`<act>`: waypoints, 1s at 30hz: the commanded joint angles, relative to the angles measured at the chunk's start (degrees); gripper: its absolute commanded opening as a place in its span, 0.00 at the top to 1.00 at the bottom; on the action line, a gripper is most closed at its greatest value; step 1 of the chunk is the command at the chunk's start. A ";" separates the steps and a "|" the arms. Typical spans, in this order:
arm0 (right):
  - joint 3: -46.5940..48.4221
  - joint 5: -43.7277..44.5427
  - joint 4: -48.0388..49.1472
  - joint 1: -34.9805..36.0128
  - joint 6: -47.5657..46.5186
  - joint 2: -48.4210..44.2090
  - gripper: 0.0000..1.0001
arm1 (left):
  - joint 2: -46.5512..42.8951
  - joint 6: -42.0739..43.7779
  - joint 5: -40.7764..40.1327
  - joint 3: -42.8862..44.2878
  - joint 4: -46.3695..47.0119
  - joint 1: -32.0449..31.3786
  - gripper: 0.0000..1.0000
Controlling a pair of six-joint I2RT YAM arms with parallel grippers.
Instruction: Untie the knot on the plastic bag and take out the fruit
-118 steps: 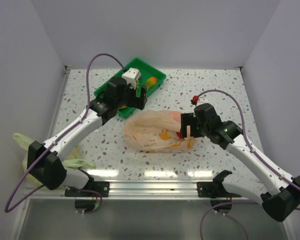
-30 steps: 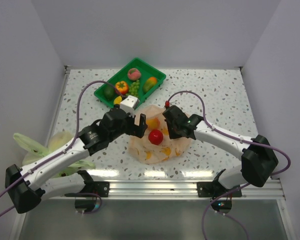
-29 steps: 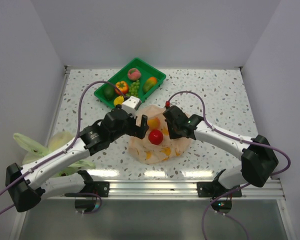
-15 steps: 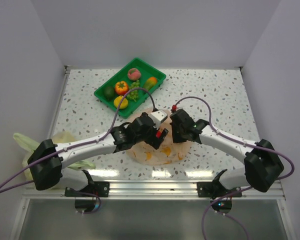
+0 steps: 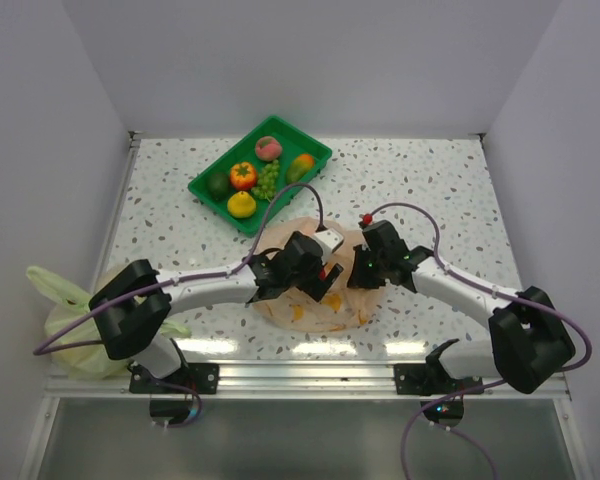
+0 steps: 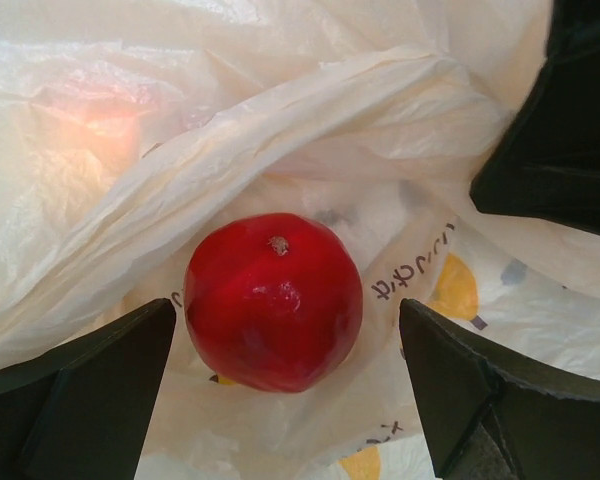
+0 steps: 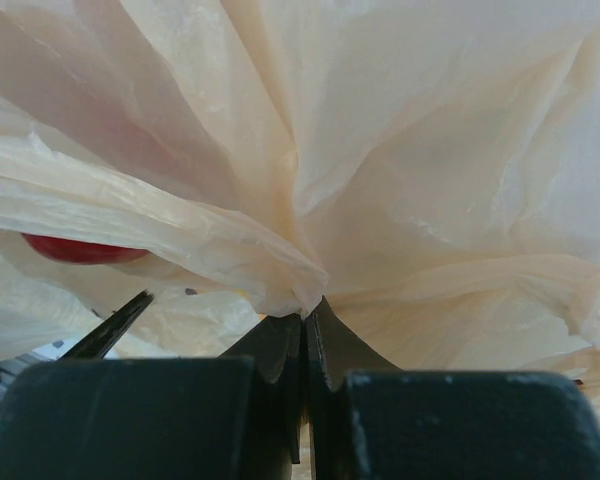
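Note:
The pale orange plastic bag (image 5: pixel 310 312) lies opened out at the table's centre, and no knot shows on it. A red fruit (image 6: pixel 273 300) rests on the printed film (image 6: pixel 280 120) inside the bag. My left gripper (image 6: pixel 287 310) is open, one finger (image 6: pixel 75 390) on each side of the red fruit without touching it. From above, the left gripper (image 5: pixel 320 275) covers most of that fruit. My right gripper (image 7: pixel 302 318) is shut on a bunched fold of the bag (image 7: pixel 430 150), at the bag's right side (image 5: pixel 358 272).
A green tray (image 5: pixel 310 150) at the back left holds several fruits, among them a peach-pink one (image 5: pixel 268 148), grapes (image 5: pixel 268 180) and a yellow one (image 5: pixel 242 204). A yellow-green bag (image 5: pixel 65 305) lies at the near left by the left arm's base.
My left gripper has swung right from beside the bag to over the red fruit, staying open. The right gripper, now shut on the film, has shifted slightly left.

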 commanded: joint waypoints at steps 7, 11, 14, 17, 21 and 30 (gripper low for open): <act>-3.13 -9.02 8.18 -1.31 3.02 0.80 1.00 | 6.04 -2.55 -5.42 2.66 2.64 0.26 0.00; -3.66 -9.29 8.88 -1.39 3.20 0.90 1.00 | 6.57 -3.35 -5.86 2.84 2.29 0.17 0.07; -3.48 -8.67 8.19 -1.31 2.94 0.72 1.00 | 4.30 -3.52 -5.86 2.93 1.06 0.17 0.21; -3.57 -8.32 7.66 -1.31 2.67 0.81 1.00 | 0.61 -3.61 -5.77 3.10 -0.43 0.08 0.44; -3.75 -8.14 7.66 -1.31 2.94 0.81 1.00 | -4.41 -4.66 -4.54 4.68 -5.25 0.17 0.69; -1.73 -6.82 4.93 -1.31 1.80 1.16 1.00 | -15.14 -5.37 -2.52 15.22 -14.93 4.29 0.70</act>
